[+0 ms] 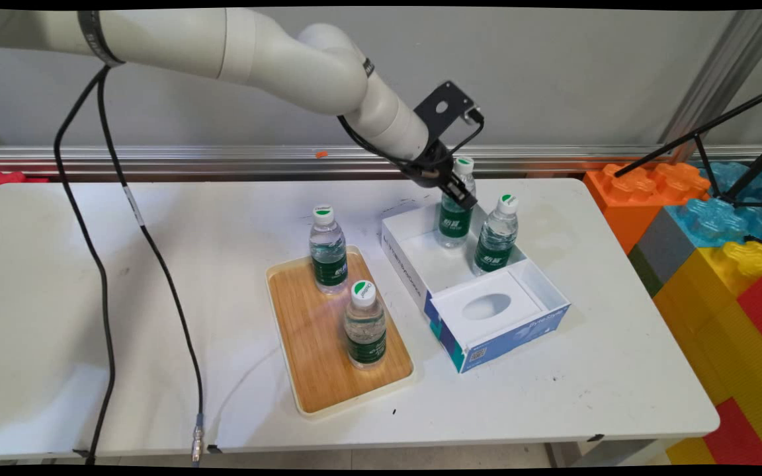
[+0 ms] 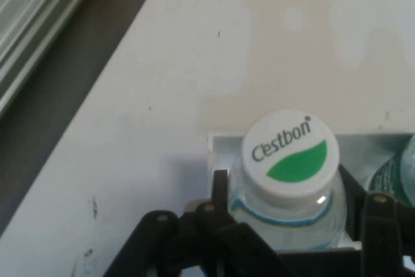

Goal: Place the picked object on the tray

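While my black claw [image 1: 455, 188] is clamped round the neck of a clear green-labelled water bottle [image 1: 454, 221], it stands in the white-and-blue cardboard box [image 1: 487, 334]. Second bottle [image 1: 496, 235] just beside it.

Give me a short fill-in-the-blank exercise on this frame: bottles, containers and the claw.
1. The wooden tray carries ____ water bottles.
2. The claw is around the neck of the rear bottle, which stands in the white ____.
3. The second bottle beside it has a white cap marked with ____.
4. Both the tray and the box rest on the white ____.

Missing words: two; box; green; table
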`<state>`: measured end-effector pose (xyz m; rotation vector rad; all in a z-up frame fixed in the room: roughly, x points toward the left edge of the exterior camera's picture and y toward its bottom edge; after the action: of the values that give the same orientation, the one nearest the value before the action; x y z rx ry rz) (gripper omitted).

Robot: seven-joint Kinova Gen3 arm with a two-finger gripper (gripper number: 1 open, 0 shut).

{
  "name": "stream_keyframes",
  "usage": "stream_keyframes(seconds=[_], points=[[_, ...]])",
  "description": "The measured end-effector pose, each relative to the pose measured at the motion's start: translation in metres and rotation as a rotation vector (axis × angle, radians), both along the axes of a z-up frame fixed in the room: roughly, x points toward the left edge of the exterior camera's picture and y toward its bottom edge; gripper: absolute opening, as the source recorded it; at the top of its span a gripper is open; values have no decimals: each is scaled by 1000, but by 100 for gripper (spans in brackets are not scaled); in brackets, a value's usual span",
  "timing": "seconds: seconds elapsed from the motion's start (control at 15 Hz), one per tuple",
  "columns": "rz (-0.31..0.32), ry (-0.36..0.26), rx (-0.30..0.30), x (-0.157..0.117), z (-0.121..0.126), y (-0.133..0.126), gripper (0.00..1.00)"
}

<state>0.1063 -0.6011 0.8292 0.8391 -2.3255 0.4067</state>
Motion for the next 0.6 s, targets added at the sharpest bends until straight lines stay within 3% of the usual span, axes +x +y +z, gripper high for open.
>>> stream_keyframes(seconds=[0.6], points=[[20,8,0,6,83,16,0]])
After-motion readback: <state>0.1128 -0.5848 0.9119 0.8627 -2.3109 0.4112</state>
